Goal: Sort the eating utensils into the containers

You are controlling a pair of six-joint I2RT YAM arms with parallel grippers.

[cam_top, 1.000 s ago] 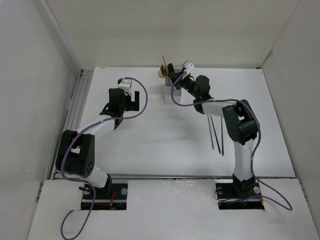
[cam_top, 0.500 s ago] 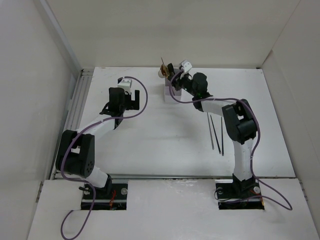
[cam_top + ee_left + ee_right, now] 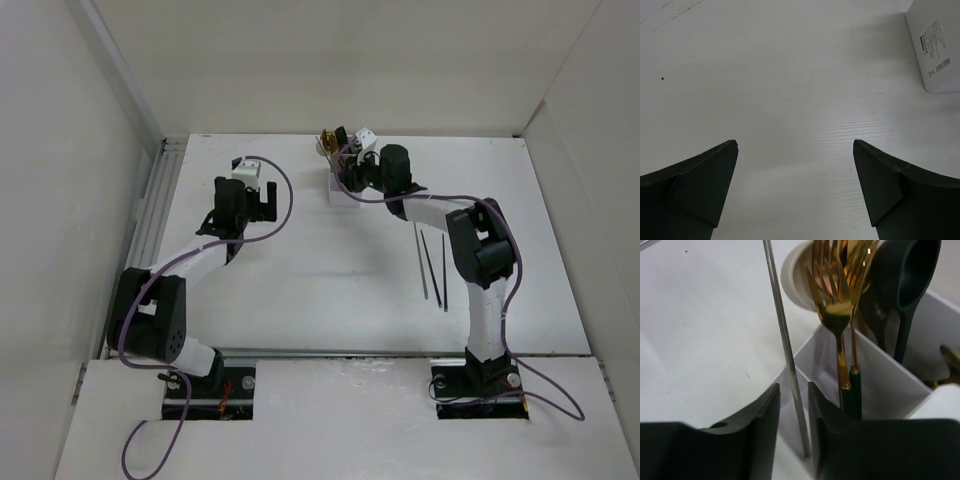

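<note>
- Lowered since a second ago, the right gripper (image 3: 347, 160) now sits close over the organiser (image 3: 341, 190) at the bench's (image 3: 320, 280) far side, and the chopstick (image 3: 782, 330) no longer pokes high above it in the top view.
- Seen from the right wrist, the jaws stand a crack apart. The chopstick rises between the fingers (image 3: 760, 410) with a sliver of gap beside it, and it does not look pinched.
- Its lower end is down inside the organiser's near end. I cannot tell whether it shares a compartment with the forks.
- A gold fork (image 3: 837, 310) and a copper fork (image 3: 821, 260) stand upright just behind it.
- A black spoon (image 3: 912, 270) stands beyond the next divider, and a pale spoon (image 3: 792, 275) shows behind the forks.
- Three more chopsticks (image 3: 432, 265) lie on the bench beside the right arm, well apart from the organiser.
- The left gripper (image 3: 795, 145) hangs wide open over bare bench, holding nothing, with the organiser's corner near it to the right.
</note>
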